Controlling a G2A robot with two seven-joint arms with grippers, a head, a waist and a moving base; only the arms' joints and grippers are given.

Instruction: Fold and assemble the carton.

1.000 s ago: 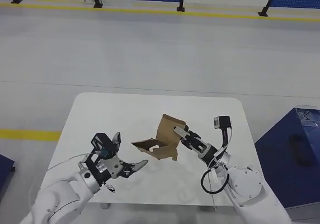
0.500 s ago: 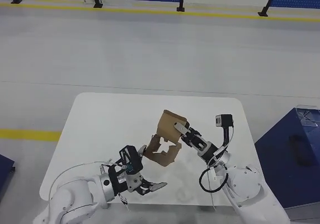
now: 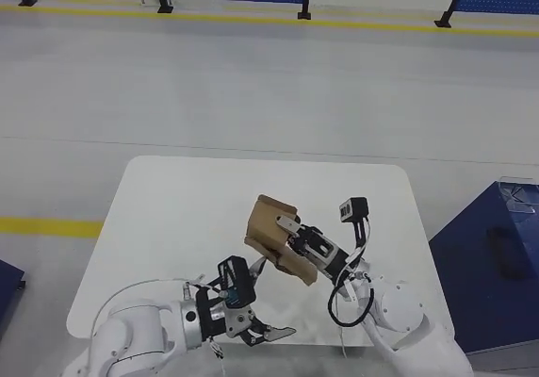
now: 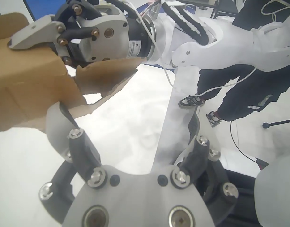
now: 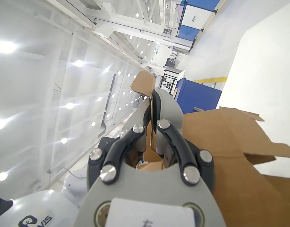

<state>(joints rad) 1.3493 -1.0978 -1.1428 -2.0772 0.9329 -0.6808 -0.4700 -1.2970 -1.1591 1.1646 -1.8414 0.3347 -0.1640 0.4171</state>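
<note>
Right gripper [image 5: 151, 106]: jaws clamped on an upright wall of the carton [image 5: 230, 147], one finger on each face of the cardboard.

Left gripper [image 4: 126, 121]: jaws spread wide, holding nothing. One finger [image 4: 58, 119] sits at the ragged lower edge of a carton flap, and I cannot tell whether it touches. The other finger is well clear of the cardboard.

In the top view the carton is brown, partly folded and tilted, with its flaps hanging loose. It sits just below the centre of the frame, over the near half of the white table [image 3: 175, 207]. The right arm enters from the lower right. The left gripper lies just below the carton in frame, near the table's front edge, its arm entering from the lower left.
</note>
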